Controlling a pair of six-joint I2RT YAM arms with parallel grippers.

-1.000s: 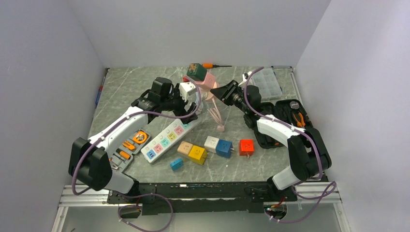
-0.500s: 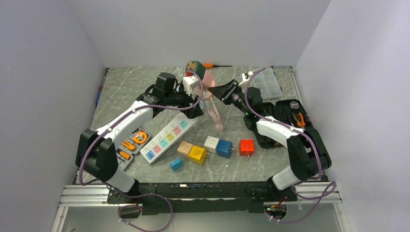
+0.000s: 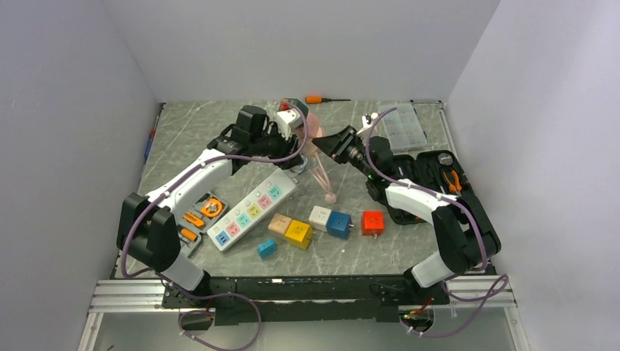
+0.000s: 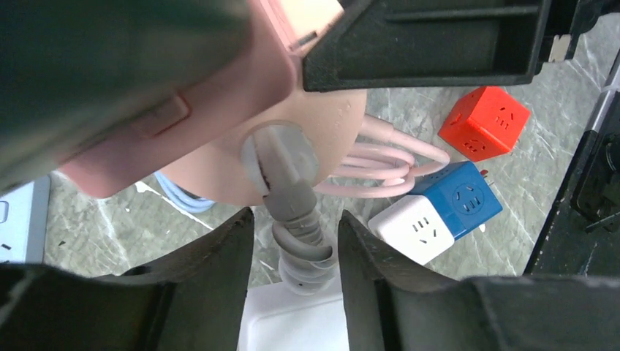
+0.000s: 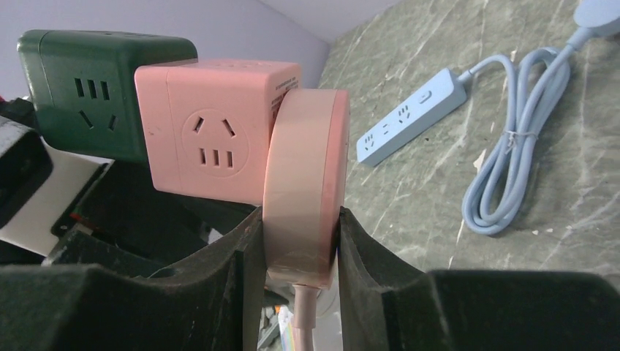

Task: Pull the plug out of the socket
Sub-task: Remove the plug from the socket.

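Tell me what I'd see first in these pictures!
A pink cube socket, a green cube beside it, is held up near the back, the right gripper pinching the round pink socket it is plugged into. A red cube and other bright cubes lie on the table in front.

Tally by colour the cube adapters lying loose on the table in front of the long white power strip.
tan cube: 1
yellow cube: 1
white cube: 1
dark blue cube: 1
red cube: 1
light blue cube: 1
Total: 6
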